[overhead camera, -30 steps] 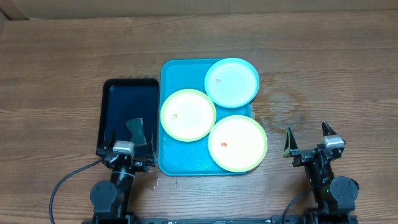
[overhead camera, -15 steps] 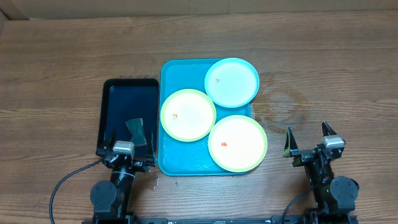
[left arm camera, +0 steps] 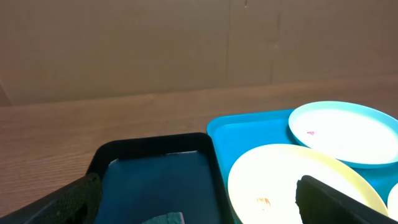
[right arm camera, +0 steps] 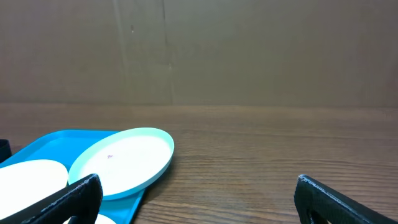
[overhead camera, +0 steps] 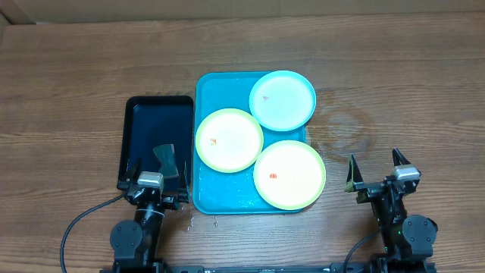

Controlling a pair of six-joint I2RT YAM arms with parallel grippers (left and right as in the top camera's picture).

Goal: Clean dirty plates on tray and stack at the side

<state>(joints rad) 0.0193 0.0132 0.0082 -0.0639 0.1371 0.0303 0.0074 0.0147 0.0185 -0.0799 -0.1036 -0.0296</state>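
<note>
Turquoise-blue tray, glossy. On it, far right: light blue plate, tiny pink speck. At its left and near right: pale yellow-green plate and second yellow-green plate, whitish centres, red-orange specks. Left of the tray: black tray, dull grey-green piece inside. Brown wood-grain surface, darker blotches right of the tray.

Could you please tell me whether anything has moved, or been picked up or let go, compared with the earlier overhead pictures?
Nothing visibly changed. The light blue plate and the two yellow-green plates lie on the turquoise tray as before, with the black tray beside it. The left pincer and right pincer stay open and empty.
</note>
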